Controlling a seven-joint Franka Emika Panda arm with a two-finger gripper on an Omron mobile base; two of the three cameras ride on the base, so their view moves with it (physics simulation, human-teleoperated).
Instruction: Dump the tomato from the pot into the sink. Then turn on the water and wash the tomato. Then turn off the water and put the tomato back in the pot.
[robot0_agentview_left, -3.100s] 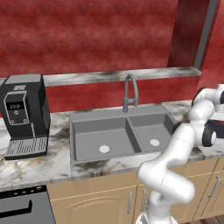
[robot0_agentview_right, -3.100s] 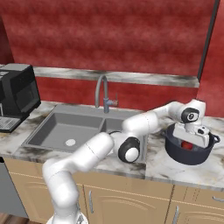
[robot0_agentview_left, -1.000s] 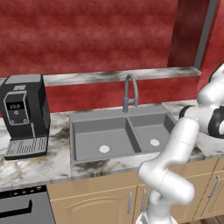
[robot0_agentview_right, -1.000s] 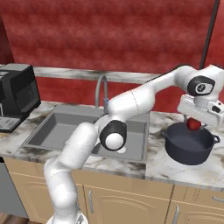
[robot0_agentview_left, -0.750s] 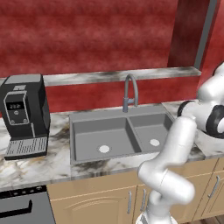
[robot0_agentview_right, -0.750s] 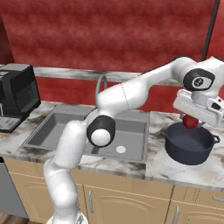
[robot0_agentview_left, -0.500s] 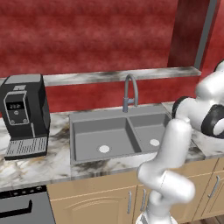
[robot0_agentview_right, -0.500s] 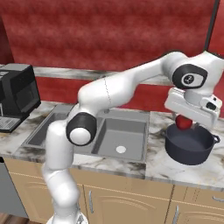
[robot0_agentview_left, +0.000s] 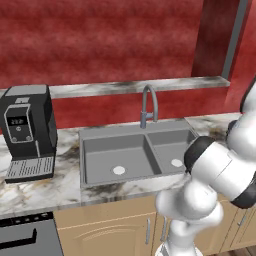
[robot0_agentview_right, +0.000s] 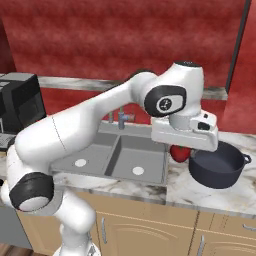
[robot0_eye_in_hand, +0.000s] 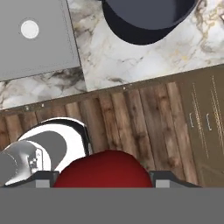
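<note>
The pot (robot0_agentview_right: 218, 166) stands on the counter (robot0_agentview_right: 200, 192) right of the sink (robot0_agentview_right: 120, 156), near the counter's front edge, and looks empty in both the right base and hand views. The tomato (robot0_agentview_right: 180, 153) is out of it, held in the air in front of the counter, above the floor. In the hand view the tomato (robot0_eye_in_hand: 104, 169) sits between the two finger tips of the gripper (robot0_eye_in_hand: 103, 179), whose jaws stand wide around it, gripping it.

The sink's two basins hold nothing but their pale drains (robot0_agentview_left: 119, 170); the faucet (robot0_agentview_left: 148, 103) rises at the sink's back edge. A black coffee machine (robot0_agentview_left: 27, 131) stands at the counter's left end. The counter is veined marble over light wood cabinets (robot0_agentview_right: 150, 227); a marble ledge (robot0_agentview_left: 125, 87) runs along the red wall (robot0_agentview_left: 100, 40) behind. Wood-plank floor (robot0_eye_in_hand: 144, 127) shows below the counter's front edge.
</note>
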